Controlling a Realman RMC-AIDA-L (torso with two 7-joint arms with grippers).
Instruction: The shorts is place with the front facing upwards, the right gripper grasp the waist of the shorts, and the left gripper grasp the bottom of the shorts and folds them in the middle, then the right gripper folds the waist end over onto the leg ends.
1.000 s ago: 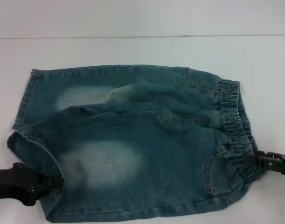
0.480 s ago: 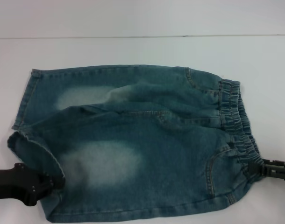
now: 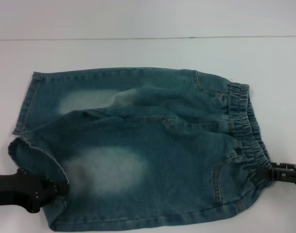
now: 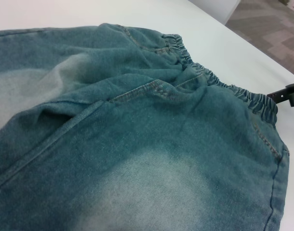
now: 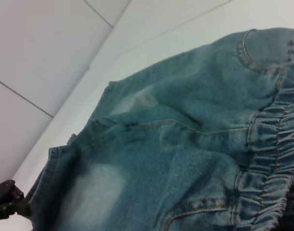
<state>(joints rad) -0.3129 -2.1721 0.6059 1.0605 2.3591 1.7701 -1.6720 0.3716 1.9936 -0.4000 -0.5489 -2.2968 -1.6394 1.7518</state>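
Right gripper (image 3: pixel 273 172) moved slightly right, closing on the elastic waist; left gripper (image 3: pixel 58 188) pinches the near leg hem. Faded denim shorts (image 3: pixel 138 150) lie spread out on the white table (image 3: pixel 138 51).

Both arms reach in low from opposite sides — the left gripper (image 3: pixel 58 188) clamped at its near corner, the right gripper (image 3: pixel 270 172) still open

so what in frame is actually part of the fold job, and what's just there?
Part of the job:
- denim shorts, laid flat, waist toward the robot's right
- left gripper at the leg hem
- right gripper at the elastic waistband

Just there:
- white table
- nothing else in view
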